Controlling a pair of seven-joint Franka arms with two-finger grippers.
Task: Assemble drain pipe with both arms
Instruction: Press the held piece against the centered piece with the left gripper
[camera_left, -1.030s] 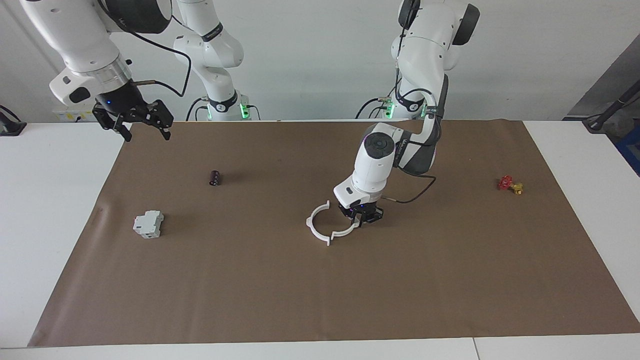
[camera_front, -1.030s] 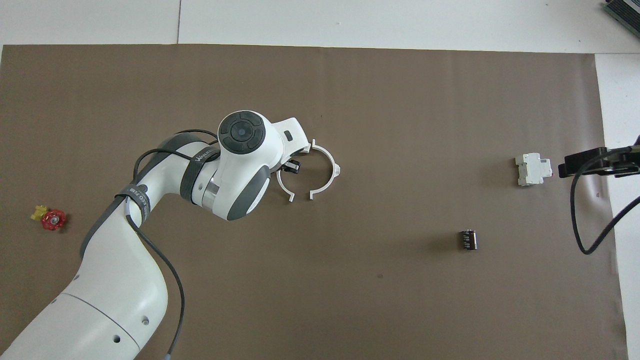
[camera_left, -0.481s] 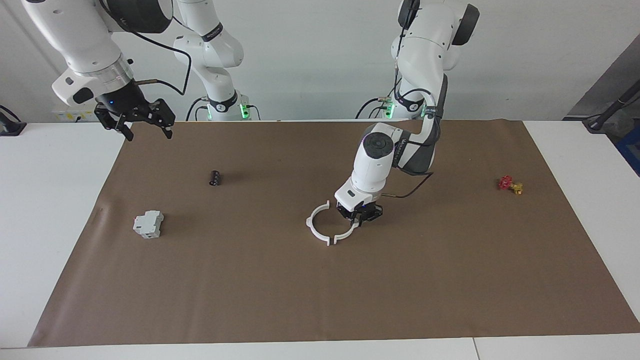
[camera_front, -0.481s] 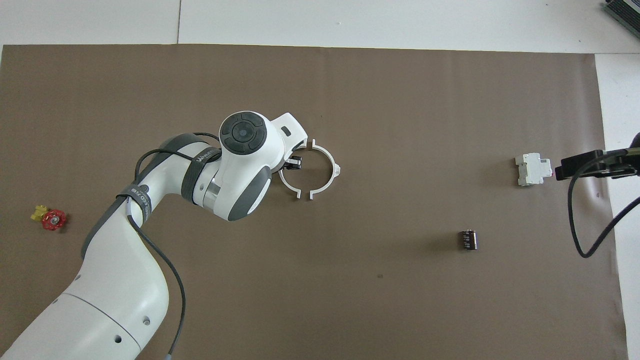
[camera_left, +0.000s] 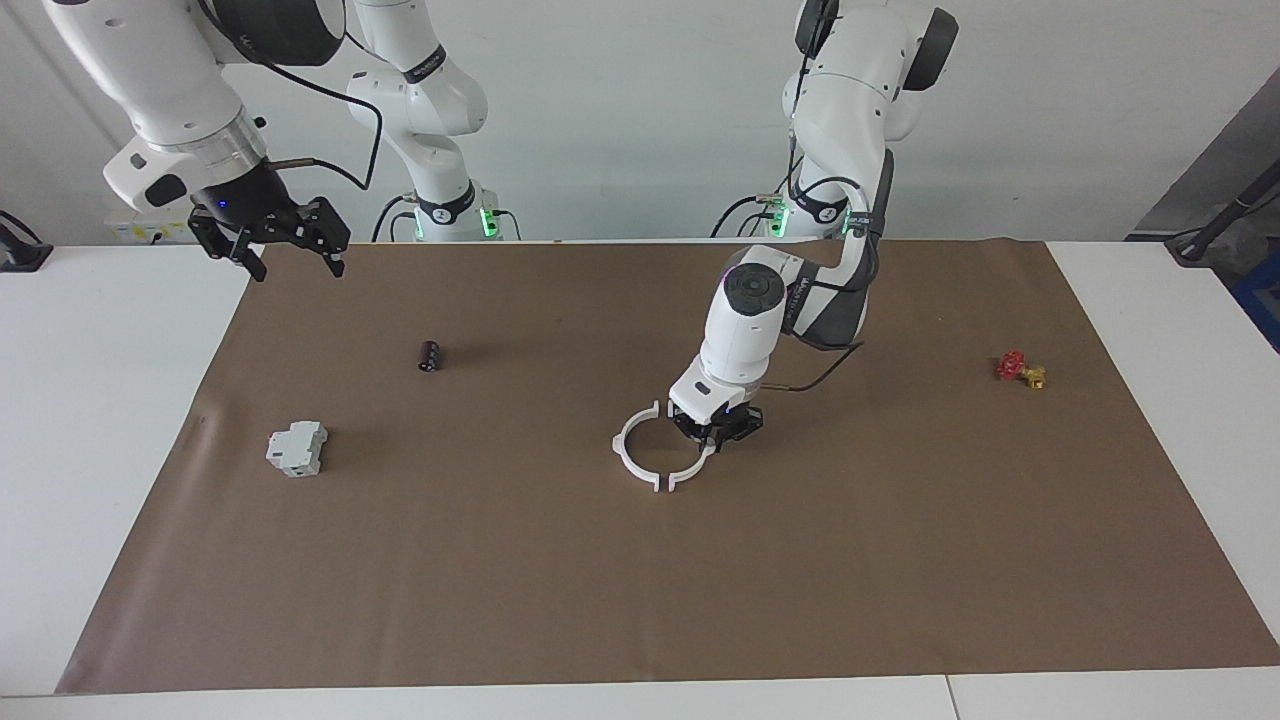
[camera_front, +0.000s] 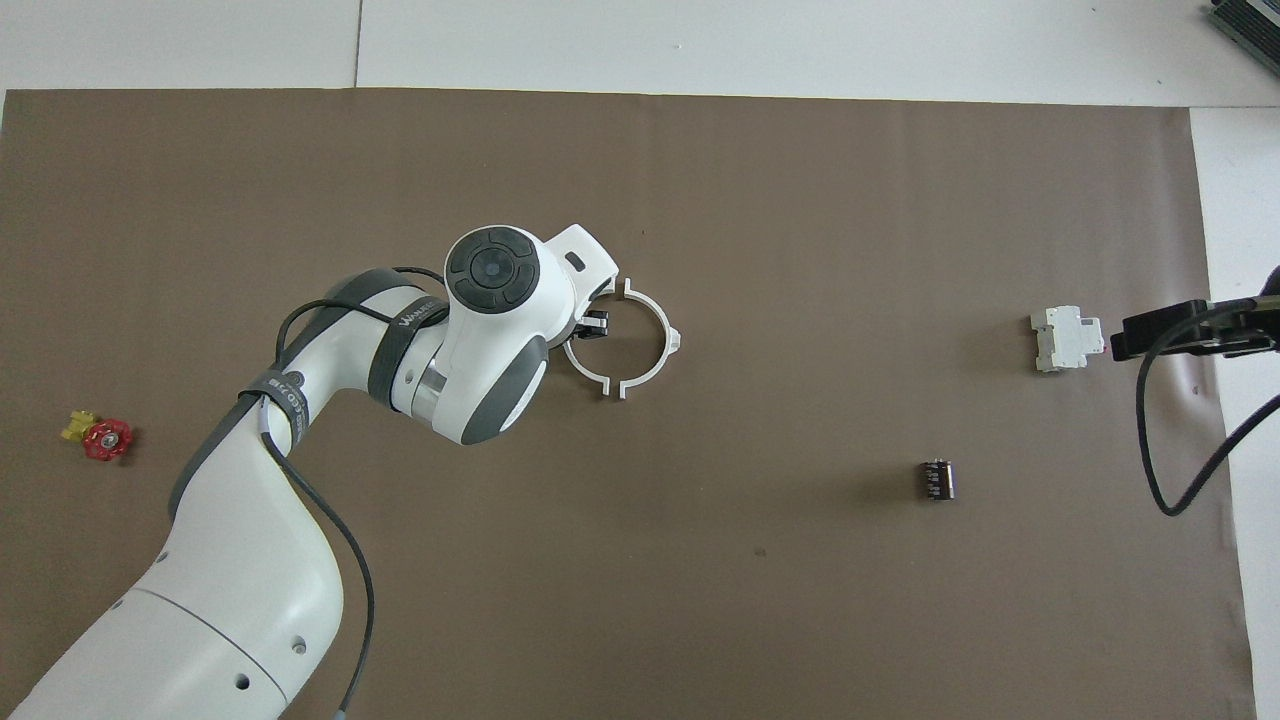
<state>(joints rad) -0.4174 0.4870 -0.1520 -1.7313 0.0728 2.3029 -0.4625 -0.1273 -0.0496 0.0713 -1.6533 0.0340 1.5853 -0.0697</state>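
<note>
Plastic half-rings (camera_left: 640, 455) are lying mid-desk, nearly forming one ring; they look light and springy. I am pinching one half (camera_left: 697, 466) with my left claw (camera_left: 717, 437) clenched on its thin band; my right claw (camera_left: 290, 255) is waiting released.

**Bright, Even Light and Soft Shadows**

Both pictures are bright and clear, with nothing blurry. The light looks soft and seems to come from above. The flat brown paper sheet (camera_left: 560, 560) on the table shows no shiny glare. The little dark ribbed cylinder (camera_left: 430, 355) and the small light-grey boxy block (camera_left: 297, 448) each drop a faint, fuzzy shadow beside them. Small green lights (camera_left: 487, 220) glow at the top middle of the facing view.
</note>
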